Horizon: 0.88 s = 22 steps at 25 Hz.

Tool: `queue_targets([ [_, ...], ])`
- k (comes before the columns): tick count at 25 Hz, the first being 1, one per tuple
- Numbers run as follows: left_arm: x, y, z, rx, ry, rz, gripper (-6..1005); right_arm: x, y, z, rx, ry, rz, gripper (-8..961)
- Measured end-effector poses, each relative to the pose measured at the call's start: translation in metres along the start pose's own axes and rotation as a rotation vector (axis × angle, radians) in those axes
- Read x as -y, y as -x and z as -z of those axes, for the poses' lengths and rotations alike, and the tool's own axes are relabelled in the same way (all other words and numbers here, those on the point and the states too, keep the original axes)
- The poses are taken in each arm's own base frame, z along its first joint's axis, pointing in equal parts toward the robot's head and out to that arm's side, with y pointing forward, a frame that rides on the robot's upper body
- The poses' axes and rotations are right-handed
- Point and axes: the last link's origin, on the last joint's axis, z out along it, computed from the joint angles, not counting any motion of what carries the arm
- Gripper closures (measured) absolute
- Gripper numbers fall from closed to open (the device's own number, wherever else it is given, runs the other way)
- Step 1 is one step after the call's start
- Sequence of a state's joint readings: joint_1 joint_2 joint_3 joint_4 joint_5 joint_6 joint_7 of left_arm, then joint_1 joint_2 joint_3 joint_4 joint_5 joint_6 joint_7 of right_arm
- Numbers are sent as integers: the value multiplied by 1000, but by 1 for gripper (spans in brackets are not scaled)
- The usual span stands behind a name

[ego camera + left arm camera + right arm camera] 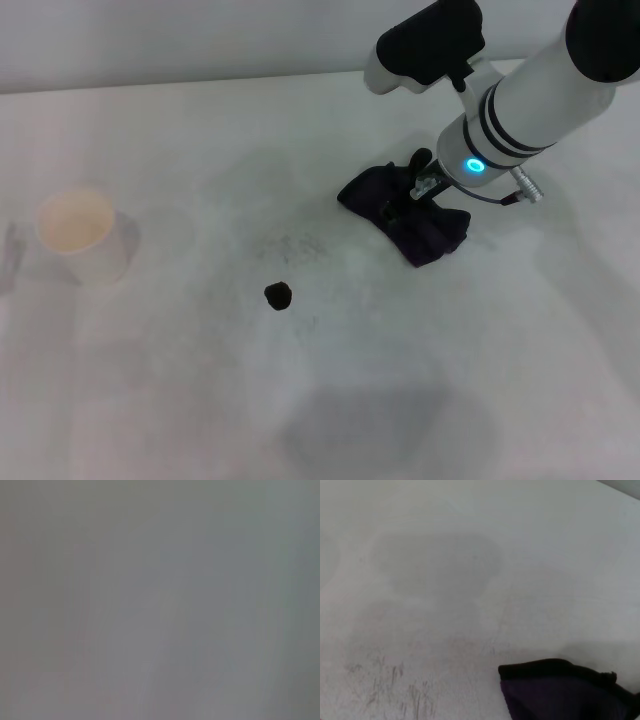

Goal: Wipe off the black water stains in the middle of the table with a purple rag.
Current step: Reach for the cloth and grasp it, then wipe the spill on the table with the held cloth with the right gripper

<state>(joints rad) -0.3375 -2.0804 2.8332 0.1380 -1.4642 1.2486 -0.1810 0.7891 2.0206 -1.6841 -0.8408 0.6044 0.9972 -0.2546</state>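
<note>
Right arm: reaches in from the far right of the head view, its white forearm sloping down toward the middle of the worktop [150, 400], a ring near the wrist lit blue.
Right hand [405, 195]: lowered onto the purple rag [405, 215], its dark fingertips down in the folds of the cloth; the fingers press against the fabric, but whether they stand apart or have closed on a fold I cannot tell, as the dark tips merge with the dark cloth.
Purple rag: directly under the right hand, lying crumpled on the worktop and spreading out to both sides of the fingertips; in the right wrist view one edge of it [560, 690] shows as a dark purple fold resting on the white surface.
Black water stains [278, 295]: one small glossy black blob, well apart from the right hand, to the hand's left and nearer the robot; the rag does not touch it.
Grey speckles [295, 245]: faint marks on the worktop between the rag and the blob, also seen as thin scratchy streaks [395, 680] in the right wrist view.
Cup [78, 232]: a pale, open-topped cup far off to the left of the hand.
Left arm: not seen in the head view; its wrist view shows only an even grey blur.
</note>
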Motion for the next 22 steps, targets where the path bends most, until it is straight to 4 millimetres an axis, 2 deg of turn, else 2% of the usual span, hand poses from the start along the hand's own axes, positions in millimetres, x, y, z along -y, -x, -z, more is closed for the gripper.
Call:
queue_targets([
  [3, 1, 0, 0, 1, -1, -1, 126, 0, 0, 0, -4, 0, 2, 649],
  [8, 2, 1, 1, 8, -6, -4, 127, 0, 0, 0, -7, -2, 7, 747],
  [12, 3, 2, 2, 10, -9, -4, 127, -6, 9, 7, 24, 8, 33, 826],
  [16, 5, 2, 2, 11, -12, -8, 127, -29, 21, 23, 43, 85, 130, 873],
  [17, 5, 2, 2, 11, -12, -8, 127, -38, 23, 27, 43, 124, 167, 873],
  [18, 5, 1, 2, 10, -12, -9, 127, -57, 28, 33, 54, 207, 229, 873],
  [19, 5, 1, 2, 10, -12, -9, 127, -57, 28, 33, 54, 207, 229, 873],
  [22, 4, 1, 1, 8, -9, -9, 126, -83, 31, 35, 58, 301, 298, 874],
])
